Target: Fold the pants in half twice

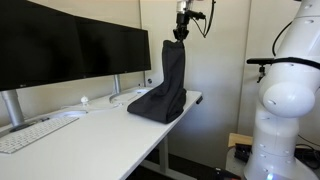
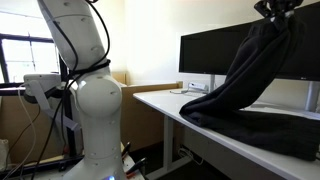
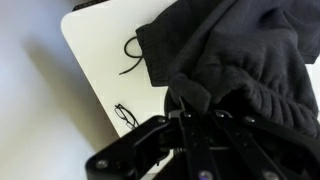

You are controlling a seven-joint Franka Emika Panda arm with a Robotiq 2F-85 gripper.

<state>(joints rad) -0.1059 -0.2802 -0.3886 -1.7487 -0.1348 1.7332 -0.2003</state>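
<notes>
Pants point(image 1: 168, 85) hang at upper centre of frame, one end pinched in my gripper point(image 1: 181, 33), jaws clenched on fabric. The rest is heaped on the desk point(image 1: 100, 138) corner. Judgement: first fold not finished, second not begun.

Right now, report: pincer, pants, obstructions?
Pincer shut on black soft fabric pants, raised high. Lower part rests on white desk. Black glossy monitors nearby.

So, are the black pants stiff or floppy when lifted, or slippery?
Probably very floppy: the pants hang limp from one raised end, the rest pooling on the desk. Likely not slippery: the fabric looks matte and wrinkled.
</notes>
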